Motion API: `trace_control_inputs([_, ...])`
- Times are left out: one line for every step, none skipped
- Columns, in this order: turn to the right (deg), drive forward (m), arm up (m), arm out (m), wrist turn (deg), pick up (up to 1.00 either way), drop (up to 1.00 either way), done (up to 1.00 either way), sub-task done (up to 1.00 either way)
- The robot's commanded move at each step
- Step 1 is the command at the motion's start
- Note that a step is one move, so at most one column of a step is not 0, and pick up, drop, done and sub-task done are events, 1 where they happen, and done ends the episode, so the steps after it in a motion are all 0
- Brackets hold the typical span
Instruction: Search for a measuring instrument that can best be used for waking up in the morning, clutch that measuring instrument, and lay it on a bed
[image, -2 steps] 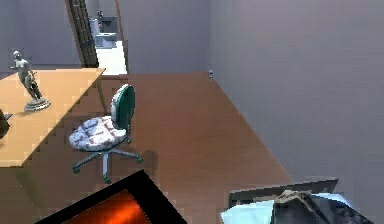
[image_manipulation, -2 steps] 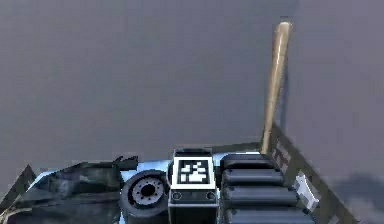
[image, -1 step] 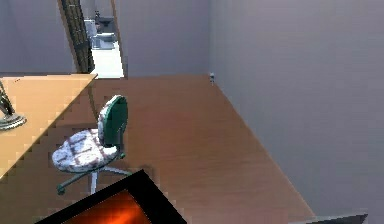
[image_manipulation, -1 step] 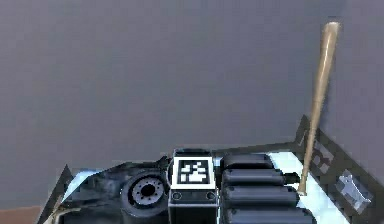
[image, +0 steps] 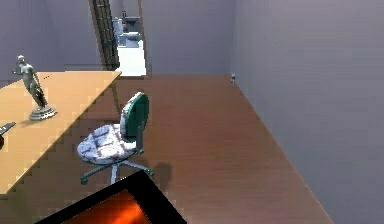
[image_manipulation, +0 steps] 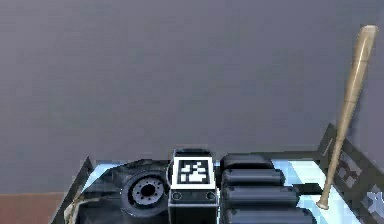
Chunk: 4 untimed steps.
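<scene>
My gripper (image_manipulation: 100, 200) lies low at the arm side view's bottom, its dark round body left of a white square with black marks (image_manipulation: 192, 172). It rests over a pale flat surface (image_manipulation: 110, 168), and its far end is hard to make out, so I cannot tell whether it holds anything. A small dark object (image: 5, 128) lies at the left edge of a wooden desk (image: 70, 95) in the forward view; its shape is unclear.
A grey statue (image: 35, 90) stands on the desk. A green-backed office chair (image: 118, 140) sits beside it. A doorway (image: 128, 40) opens at the back. A wooden baseball bat (image_manipulation: 350, 110) leans on the grey wall. An orange-and-black panel (image: 115, 205) lies at the bottom. Bare brown floor stretches right.
</scene>
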Motion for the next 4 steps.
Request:
trace_control_inputs([0.0,0.0,0.0,0.48,0.0,0.0,0.0,0.0,0.0])
trace_control_inputs([0.0,0.0,0.0,0.0,45.0,0.0,0.0,0.0,0.0])
trace_control_inputs([0.0,0.0,0.0,0.0,45.0,0.0,0.0,0.0,0.0])
trace_control_inputs([0.0,0.0,0.0,0.0,45.0,0.0,0.0,0.0,0.0])
